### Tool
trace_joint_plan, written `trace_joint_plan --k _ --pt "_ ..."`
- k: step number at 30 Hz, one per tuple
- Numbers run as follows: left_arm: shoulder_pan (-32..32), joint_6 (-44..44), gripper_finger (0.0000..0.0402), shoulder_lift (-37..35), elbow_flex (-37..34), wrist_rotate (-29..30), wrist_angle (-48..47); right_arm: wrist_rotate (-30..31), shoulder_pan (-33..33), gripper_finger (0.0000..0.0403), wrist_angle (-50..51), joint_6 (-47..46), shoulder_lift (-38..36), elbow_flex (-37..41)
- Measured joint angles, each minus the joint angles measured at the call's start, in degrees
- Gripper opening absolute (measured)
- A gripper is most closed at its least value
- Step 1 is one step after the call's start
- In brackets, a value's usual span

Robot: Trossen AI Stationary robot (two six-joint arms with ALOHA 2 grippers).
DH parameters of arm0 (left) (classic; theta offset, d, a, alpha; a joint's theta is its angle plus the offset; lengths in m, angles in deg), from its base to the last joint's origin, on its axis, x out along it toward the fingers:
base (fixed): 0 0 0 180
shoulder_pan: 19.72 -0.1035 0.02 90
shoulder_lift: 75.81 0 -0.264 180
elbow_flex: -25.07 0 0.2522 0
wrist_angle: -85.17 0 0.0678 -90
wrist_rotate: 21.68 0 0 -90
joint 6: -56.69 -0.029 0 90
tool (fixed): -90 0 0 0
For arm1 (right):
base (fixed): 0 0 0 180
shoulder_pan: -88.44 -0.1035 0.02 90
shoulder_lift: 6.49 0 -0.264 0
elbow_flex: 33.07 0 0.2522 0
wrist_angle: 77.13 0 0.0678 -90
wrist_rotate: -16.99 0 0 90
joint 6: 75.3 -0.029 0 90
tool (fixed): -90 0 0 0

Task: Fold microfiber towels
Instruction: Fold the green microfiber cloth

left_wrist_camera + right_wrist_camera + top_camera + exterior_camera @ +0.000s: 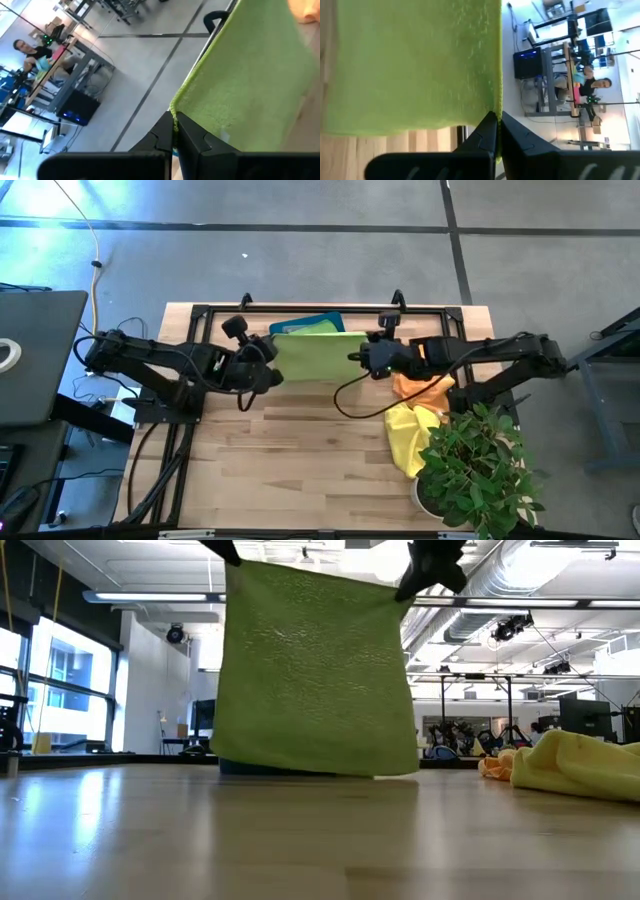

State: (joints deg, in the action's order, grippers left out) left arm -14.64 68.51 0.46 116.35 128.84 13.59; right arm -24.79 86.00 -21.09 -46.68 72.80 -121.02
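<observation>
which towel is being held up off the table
The lime green towel, pinched at its top corners by both end effectors. The yellow towel and orange towel lie crumpled.

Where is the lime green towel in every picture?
High view: lime green towel at the table's far middle, stretched between the left gripper and right gripper.
Low view: it hangs at centre, bottom edge near the tabletop.
Left wrist view: fills the right side.
Right wrist view: fills the left.
Shared landmark: the yellow towel, also in the low view.
</observation>
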Motion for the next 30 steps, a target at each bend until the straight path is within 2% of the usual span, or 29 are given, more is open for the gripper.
trace_joint_plan --k 4,7,9,13,18,24,27,30 --pt "2.3 1.7 0.0003 0.0 0.0 -2.4 -0.1 0.6 -2.7 0.0000 -0.1 -0.2 -0.2 0.0" --pt "4.6 6.5 0.0003 0.2 0.0 -10.8 -0.7 -1.6 -5.4 0.0000 3.6 -4.5 0.7 0.0" --pt "6.3 10.6 0.0003 0.9 -0.1 -15.1 -1.9 -5.9 -7.1 0.0000 7.6 -10.4 2.0 0.0" --pt "10.0 16.8 0.0003 3.8 -3.8 -19.8 -0.8 -16.8 -11.0 0.0000 12.5 -21.0 6.0 0.0" --pt "15.7 22.0 0.0003 9.7 -9.1 -27.0 8.7 -27.5 -16.1 0.0000 12.5 -27.6 10.6 0.0" --pt "21.3 22.1 0.0003 17.6 -9.4 -34.2 22.7 -39.6 -21.0 0.0000 11.6 -37.5 14.9 0.0" --pt "23.2 22.1 0.0003 20.9 -9.4 -38.6 28.5 -42.7 -23.1 0.0000 10.3 -40.6 16.5 0.0" --pt "24.5 22.1 0.0003 23.8 -9.4 -43.0 32.7 -43.3 -24.8 0.0000 9.5 -41.8 18.6 0.0"
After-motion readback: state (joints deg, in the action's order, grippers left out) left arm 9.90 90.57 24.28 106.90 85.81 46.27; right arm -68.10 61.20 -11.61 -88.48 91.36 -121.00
